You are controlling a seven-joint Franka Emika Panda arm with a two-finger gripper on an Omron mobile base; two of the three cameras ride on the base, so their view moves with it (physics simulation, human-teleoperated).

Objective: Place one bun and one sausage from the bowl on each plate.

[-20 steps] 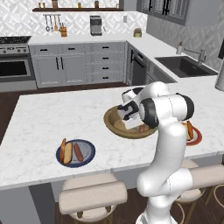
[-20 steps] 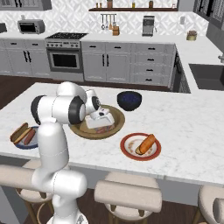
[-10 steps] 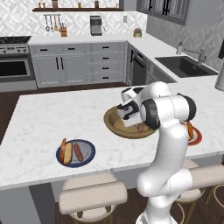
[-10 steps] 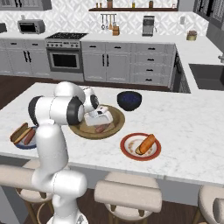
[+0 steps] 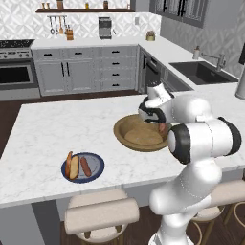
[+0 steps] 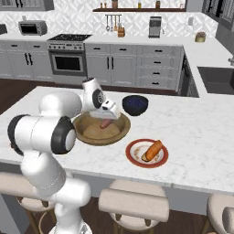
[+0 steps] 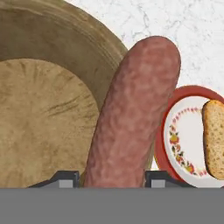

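Tool (image 7: 112, 177) was clamped on a sausage (image 7: 131, 118), held above the wooden bowl (image 7: 39, 122), near its rim. White red-rimmed plate (image 6: 147, 152) w/ one bun (image 6: 152, 150) sat just beside the bowl on the table (image 6: 201, 132). Best approach, likely: carry the sausage clear over the rim, lower it next to the bun, then let go.

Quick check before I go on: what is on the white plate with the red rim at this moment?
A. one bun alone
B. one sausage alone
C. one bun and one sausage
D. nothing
A: the white plate with the red rim carries a single golden-brown bun, while the reddish-brown sausage is between the jaws over the wide tan wooden bowl.
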